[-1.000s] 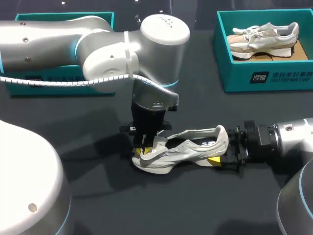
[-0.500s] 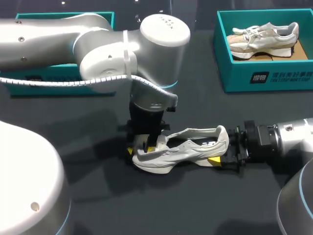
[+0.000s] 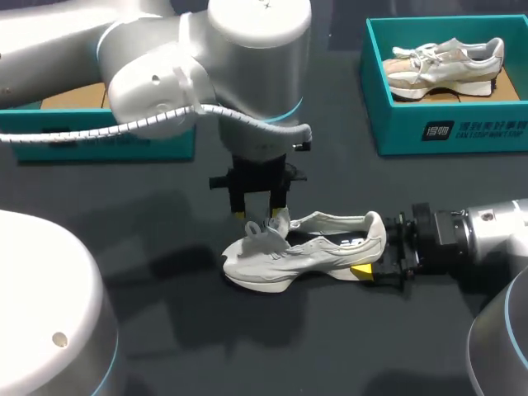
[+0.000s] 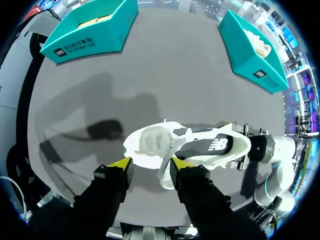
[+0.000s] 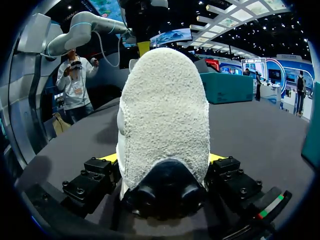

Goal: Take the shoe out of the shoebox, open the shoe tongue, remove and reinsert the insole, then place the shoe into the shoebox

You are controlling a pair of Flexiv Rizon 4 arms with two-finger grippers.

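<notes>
The left arm lifts and draws back from the shoe (image 3: 313, 252). The left gripper (image 3: 257, 211) sat low over the toe a second ago, its yellow tips down beside the sole; it now hangs above the forefoot with its fingers apart. The tongue (image 3: 279, 223), then pulled up between the fingers and afterwards pushed lower, now stands loose just beneath them, next to the bunched laces (image 3: 257, 237). With the arm higher, the cardboard floor inside the left shoebox (image 3: 124, 147) comes into sight.
</notes>
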